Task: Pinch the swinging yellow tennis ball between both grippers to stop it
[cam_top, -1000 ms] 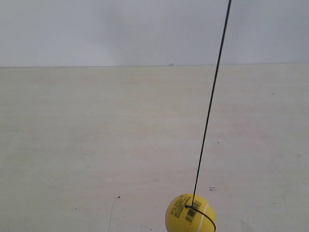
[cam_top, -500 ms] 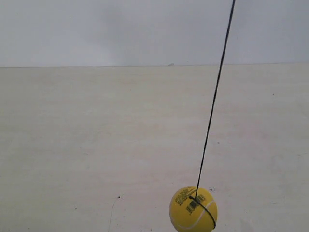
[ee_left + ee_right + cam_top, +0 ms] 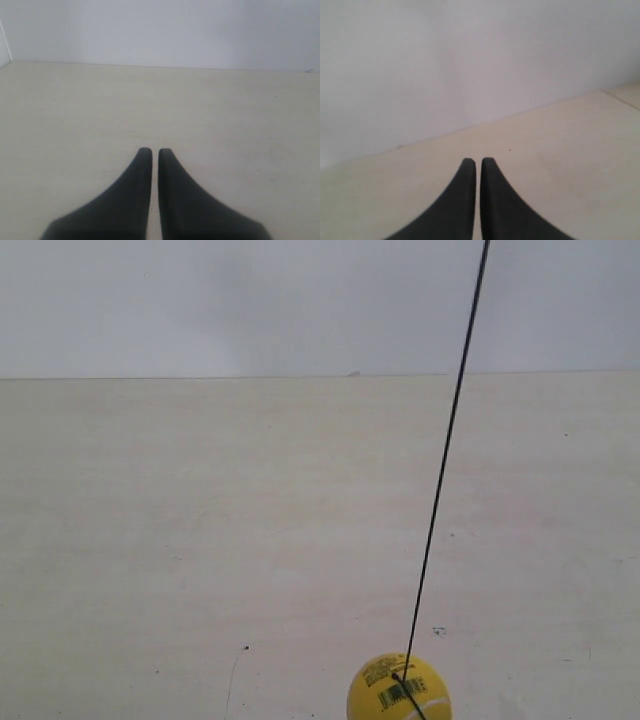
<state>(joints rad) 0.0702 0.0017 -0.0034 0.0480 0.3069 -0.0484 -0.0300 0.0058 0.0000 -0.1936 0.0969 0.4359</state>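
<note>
The yellow tennis ball [image 3: 399, 689] hangs on a thin black string [image 3: 447, 450] at the bottom edge of the exterior view, right of centre, its barcode label facing the camera and its lower part cut off. No gripper shows in the exterior view. In the left wrist view my left gripper [image 3: 151, 151] is shut, its two black cone tips a thin slit apart with nothing between them. My right gripper [image 3: 475, 161] is shut the same way in the right wrist view, also empty. Neither wrist view shows the ball.
A pale cream tabletop [image 3: 200, 540] fills the exterior view up to a white back wall [image 3: 250, 300]. The left wrist view shows the table [image 3: 225, 115] meeting the wall; the right wrist view shows a table edge [image 3: 620, 95] at one side.
The ball has dropped lower in the exterior view and turned, so its barcode label now faces front. The string's top has shifted slightly right.
</note>
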